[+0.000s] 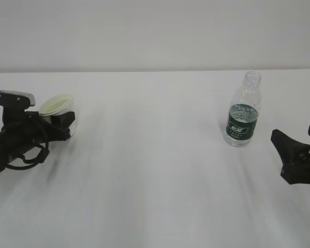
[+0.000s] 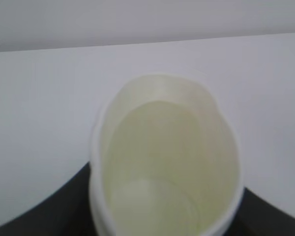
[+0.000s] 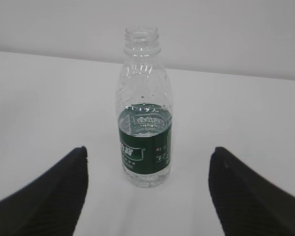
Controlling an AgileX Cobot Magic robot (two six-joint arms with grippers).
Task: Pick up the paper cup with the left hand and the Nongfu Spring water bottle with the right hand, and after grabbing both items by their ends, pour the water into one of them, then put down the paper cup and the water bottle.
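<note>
Your left hand (image 1: 62, 124) already clamps the small white tapered paper cup (image 1: 57, 106), squeezing its rim oval. Your right hand (image 1: 299, 140) waits with jaws spread, empty, near the clear ribbed green-labelled water bottle (image 1: 244, 109) — only letting go of the cup remains.

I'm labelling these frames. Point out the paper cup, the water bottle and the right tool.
paper cup (image 2: 167, 162), left wrist view, inside wall.
water bottle (image 3: 145, 147), right wrist view, green label.
right tool (image 3: 147, 196), right wrist view, midway between fingertips.

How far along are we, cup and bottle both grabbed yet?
Both were grabbed and the pour looks done: the left gripper is closed on the paper cup, squeezing its rim oval. In hand now: the right gripper, jaws wide open, faces the Nongfu Spring water bottle without touching it; the bottle stands upright on the table, uncapped, water inside. Left: let go of the cup.
</note>
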